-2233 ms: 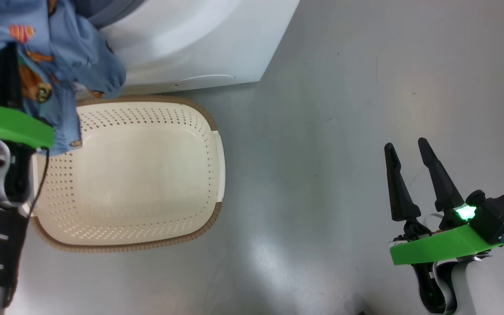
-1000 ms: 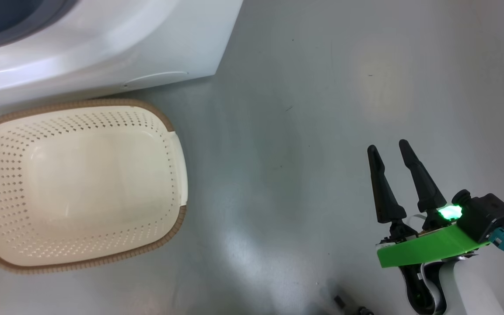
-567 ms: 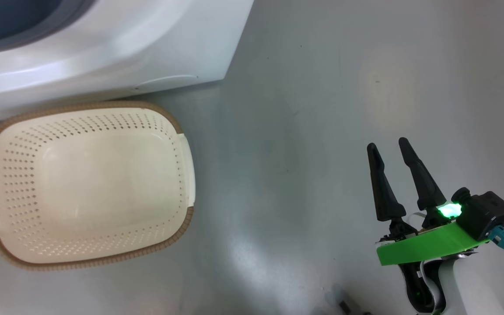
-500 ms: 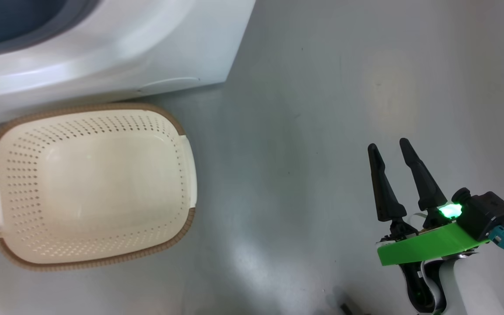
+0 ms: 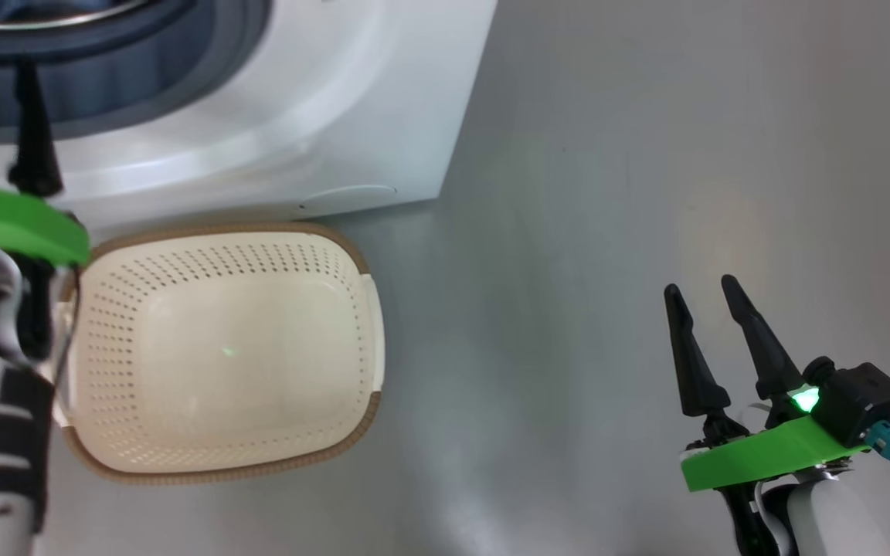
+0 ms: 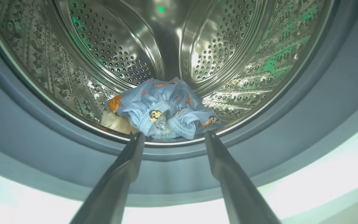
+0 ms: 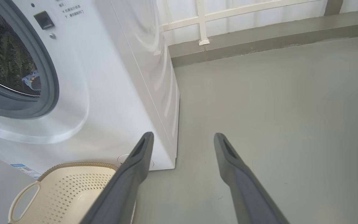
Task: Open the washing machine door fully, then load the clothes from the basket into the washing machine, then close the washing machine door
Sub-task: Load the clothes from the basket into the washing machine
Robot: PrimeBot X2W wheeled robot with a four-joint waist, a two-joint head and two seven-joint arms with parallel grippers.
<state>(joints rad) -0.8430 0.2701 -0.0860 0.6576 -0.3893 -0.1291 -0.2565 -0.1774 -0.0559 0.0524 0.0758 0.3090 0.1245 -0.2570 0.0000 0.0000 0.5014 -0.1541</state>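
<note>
Polished, perforated steel drum (image 6: 228, 56) and glossy white casing of the washing machine (image 5: 321, 116); soft printed cloth clothes (image 6: 166, 109); matt perforated plastic basket (image 5: 182, 270) with woven-look rim (image 5: 213, 229); smooth, faintly sheened grey floor (image 5: 607, 193).

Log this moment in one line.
clothes: in drum | basket: empty | left end effector: open, at drum | right end effector: open

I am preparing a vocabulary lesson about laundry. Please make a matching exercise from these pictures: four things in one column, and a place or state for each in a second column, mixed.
1 clothes
2 basket
3 left tool
4 right tool

A open, above the bare floor
B empty, standing before the washing machine
C open, at the mouth of the drum
D lying inside the drum

Pairs: 1-D, 2-B, 3-C, 4-A
</note>
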